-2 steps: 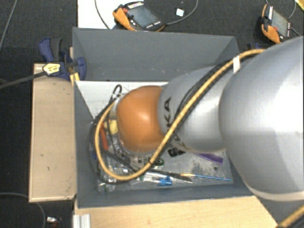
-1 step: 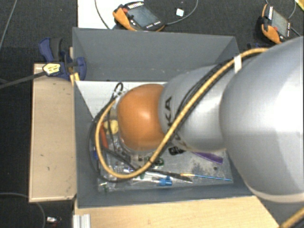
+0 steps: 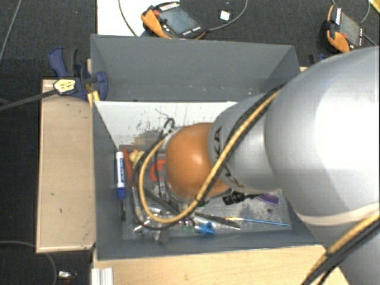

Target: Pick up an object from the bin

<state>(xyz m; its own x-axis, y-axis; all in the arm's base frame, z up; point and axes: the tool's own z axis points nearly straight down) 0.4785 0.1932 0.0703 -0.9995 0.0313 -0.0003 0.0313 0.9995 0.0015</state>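
Orange wrist cover in bin, near blue marker.

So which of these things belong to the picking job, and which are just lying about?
Job: arm, bin, and in it a blue marker, red piece, blue-tipped pen, purple piece.
Lying about: orange device, second device, white sheet, all outside the bin.

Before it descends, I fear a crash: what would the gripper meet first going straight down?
Probably the red-orange piece peeking out left of the orange wrist cover, near the blue-and-white marker; depth is unclear.
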